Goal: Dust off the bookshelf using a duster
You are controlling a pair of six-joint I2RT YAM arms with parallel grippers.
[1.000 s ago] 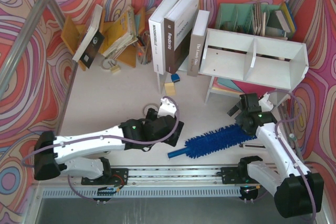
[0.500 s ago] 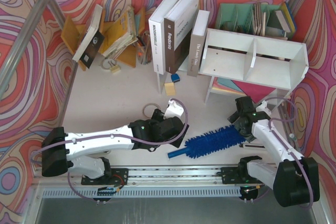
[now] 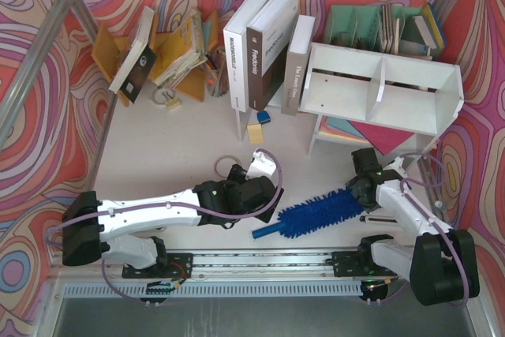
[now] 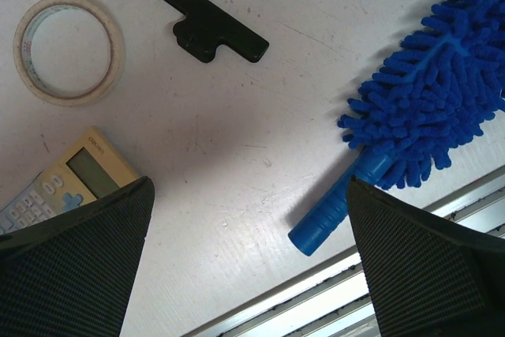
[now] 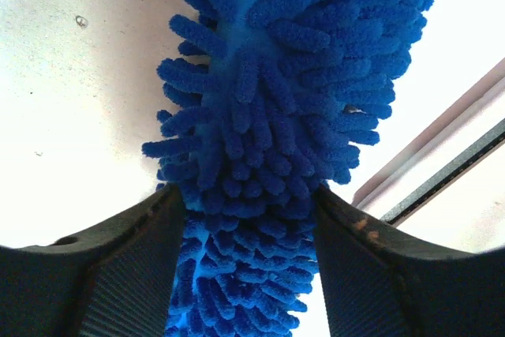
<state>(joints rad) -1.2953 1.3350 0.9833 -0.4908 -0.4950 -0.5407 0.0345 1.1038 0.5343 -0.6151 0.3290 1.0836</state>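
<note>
The bright-blue fluffy duster (image 3: 316, 212) lies on the table in front of the white bookshelf (image 3: 379, 88), its slim handle (image 3: 264, 231) pointing to the near left. My right gripper (image 3: 361, 191) is at the duster's far end. In the right wrist view its fingers press the blue fluff (image 5: 276, 76) from both sides, so the right gripper (image 5: 251, 266) is closing on it. My left gripper (image 3: 264, 195) hovers open just left of the handle. The handle end (image 4: 335, 215) shows by the right finger of the left gripper (image 4: 248, 274), with nothing between the fingers.
A black clip piece (image 4: 209, 31), a tape ring (image 4: 69, 49) and a calculator (image 4: 71, 175) lie under the left arm. Upright books (image 3: 264, 45), a yellow rack (image 3: 170, 53) and a green organiser (image 3: 379, 25) line the back. The metal rail (image 3: 268, 262) runs along the near edge.
My right gripper came down onto the duster's far end and its jaws closed in on the fluff. The left arm shifted right towards the handle, then held still.
</note>
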